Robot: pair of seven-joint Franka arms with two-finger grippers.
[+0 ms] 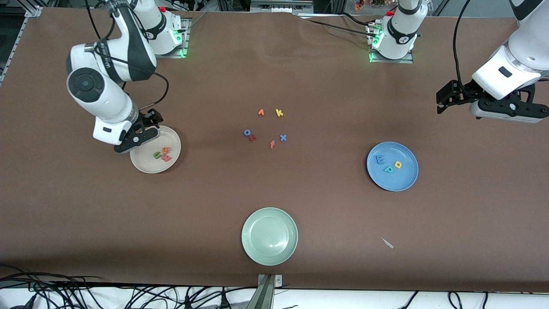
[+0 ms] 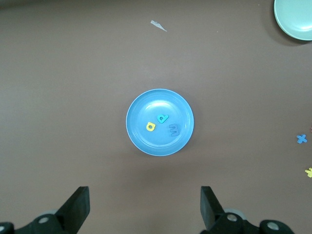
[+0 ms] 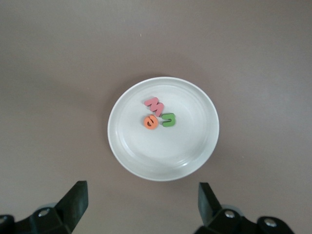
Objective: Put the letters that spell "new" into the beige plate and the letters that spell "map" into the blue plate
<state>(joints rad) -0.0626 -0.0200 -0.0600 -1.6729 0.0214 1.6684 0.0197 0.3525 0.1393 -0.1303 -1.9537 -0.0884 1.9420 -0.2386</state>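
**Both arms up, pincers spread**

The right arm bends down from its base, its right pincer [image 3: 139, 207] hanging in the air with fingers wide apart and nothing between them. The left arm waits aside, its left pincer [image 2: 145, 207] likewise spread wide and empty.

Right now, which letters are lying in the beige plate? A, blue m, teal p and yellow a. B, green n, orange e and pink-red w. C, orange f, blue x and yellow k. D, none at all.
B: the green n, orange e and pink-red w lie together in the beige plate.
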